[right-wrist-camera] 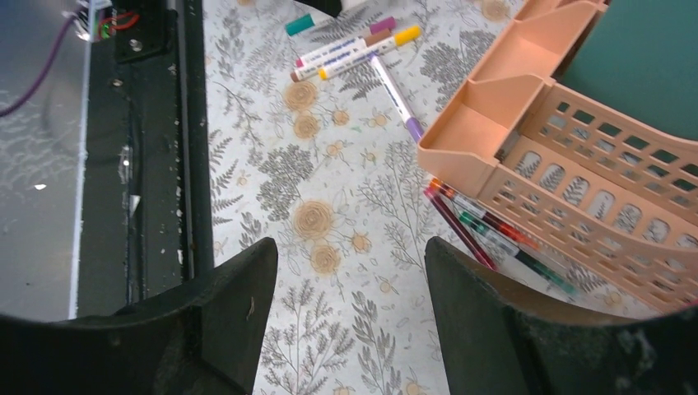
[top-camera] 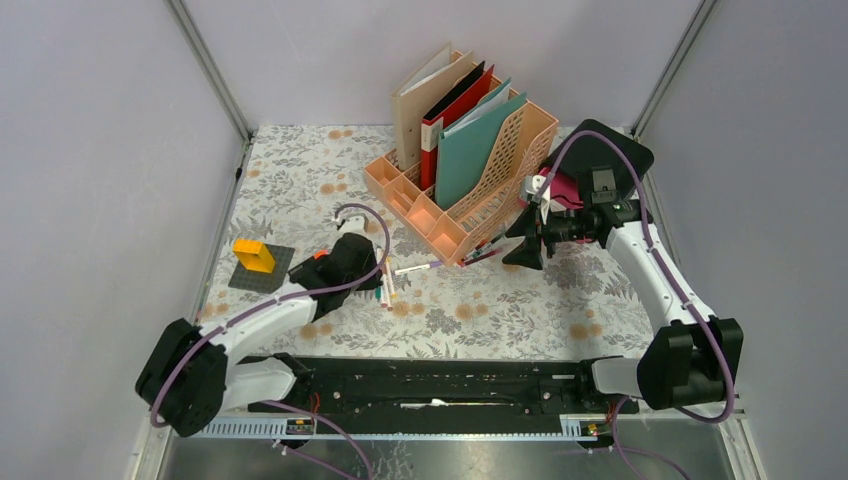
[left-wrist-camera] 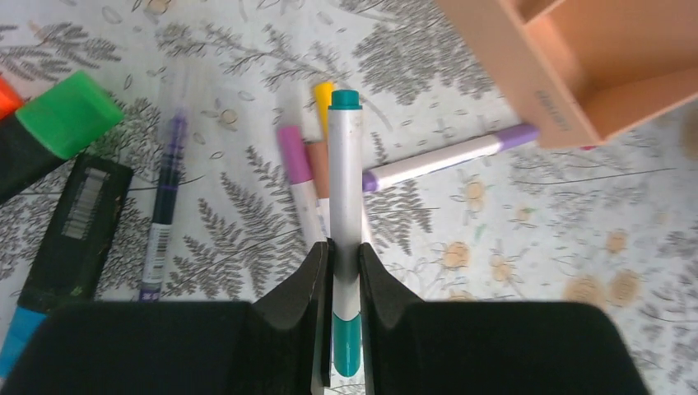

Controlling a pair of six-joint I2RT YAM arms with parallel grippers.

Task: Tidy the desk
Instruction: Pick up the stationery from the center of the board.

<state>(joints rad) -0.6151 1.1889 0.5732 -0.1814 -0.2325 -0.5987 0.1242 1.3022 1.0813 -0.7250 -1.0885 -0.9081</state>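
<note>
Markers (left-wrist-camera: 304,177) lie loose on the desk (top-camera: 520,310), which spans the floor between grey walls. Your left gripper (left-wrist-camera: 346,255) pinches a teal-capped marker (left-wrist-camera: 346,181) above them. A green highlighter (left-wrist-camera: 58,123) and purple pen (left-wrist-camera: 165,197) lie left. Your right gripper (right-wrist-camera: 350,247) gapes wide, holding nothing, right of the peach rack (top-camera: 470,200), where pens (right-wrist-camera: 494,230) poke from under its mesh side.

White-shelled left arm (top-camera: 268,314) and right arm (top-camera: 650,268), black joint housings (top-camera: 185,378), looping purple cables (top-camera: 357,208); matte black left gripper (left-wrist-camera: 346,255) and right gripper (right-wrist-camera: 352,263).
</note>
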